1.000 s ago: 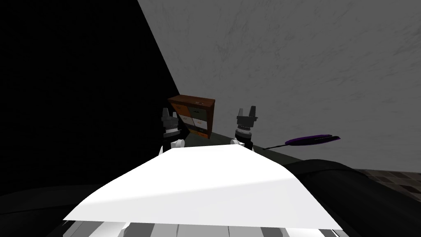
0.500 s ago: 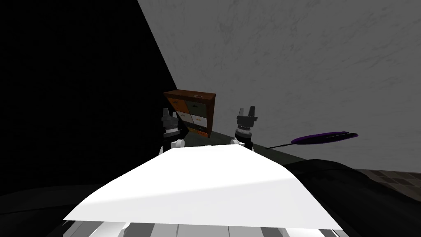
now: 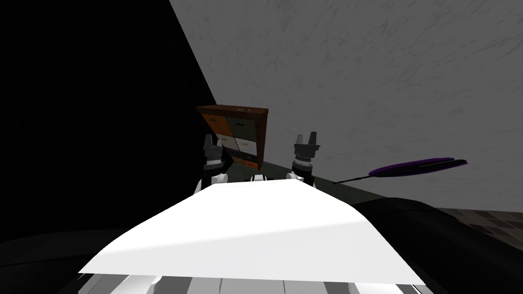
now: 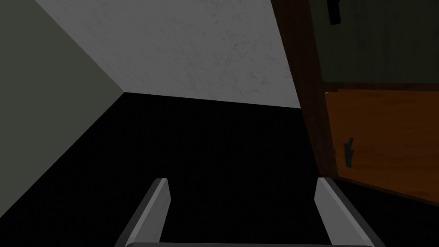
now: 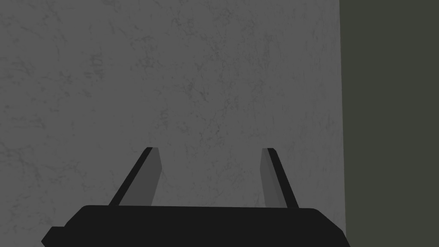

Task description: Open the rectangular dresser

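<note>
The dresser (image 3: pixel 232 135) is standing a little above the centre of the head view, small, against a grey wall (image 3: pixel 357 76) with a mottled, scratched texture. It is a rectangular box with a dark brown frame that looks like wood. Its flat drawer fronts are in different colours: orange, dull dark green and white. To its left a black area (image 3: pixel 92 102) is covering the whole left side of the frame.

The left gripper (image 3: pixel 213 148) is pointing up and forward just below the dresser's left part, and its two thin grey fingers are standing apart with nothing between them. The right gripper (image 3: pixel 306 139) is raised at about the same height, right of the dresser and apart from it. Its fingers are also spread, holding nothing.

The left wrist view is giving a closer look: the brown corner post, an orange front with a small dark handle (image 4: pixel 349 152), and a dark green front beyond it. All of this is lying beside one finger, outside the gap between the two.

At the middle right of the head view, a thin, flat purple and black shape (image 3: pixel 419 167) on a thin dark stem is showing in front of the wall.
</note>
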